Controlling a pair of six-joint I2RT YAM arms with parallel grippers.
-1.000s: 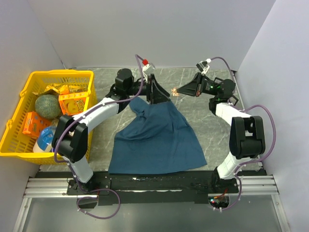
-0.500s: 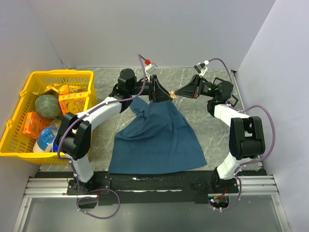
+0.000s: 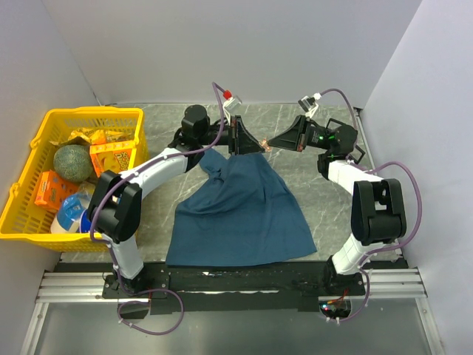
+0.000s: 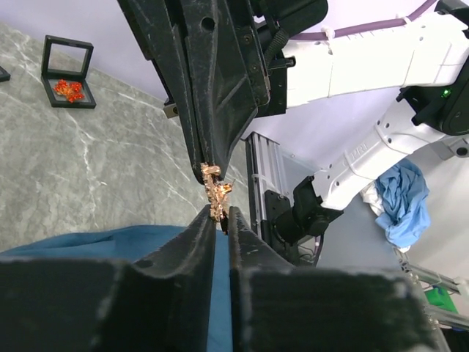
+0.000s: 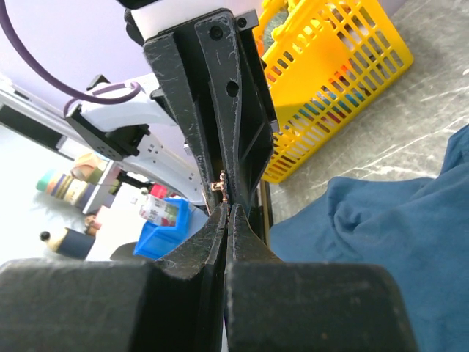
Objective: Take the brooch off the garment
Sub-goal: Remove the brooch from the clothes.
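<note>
Jaws of the left gripper [image 4: 220, 215] stand nearly closed on the lower end of the brooch [image 4: 215, 192], seemingly to take it over. It hangs clear of the garment [image 3: 244, 211], above its far edge, because the right gripper [image 5: 228, 210] pinches its upper end tight

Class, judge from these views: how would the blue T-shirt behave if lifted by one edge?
Likely floppy: the T-shirt lies flat with soft folds bunched near its top, so it would drape. Probably light, being thin cloth, and may slide on the smooth table rather than roll.
</note>
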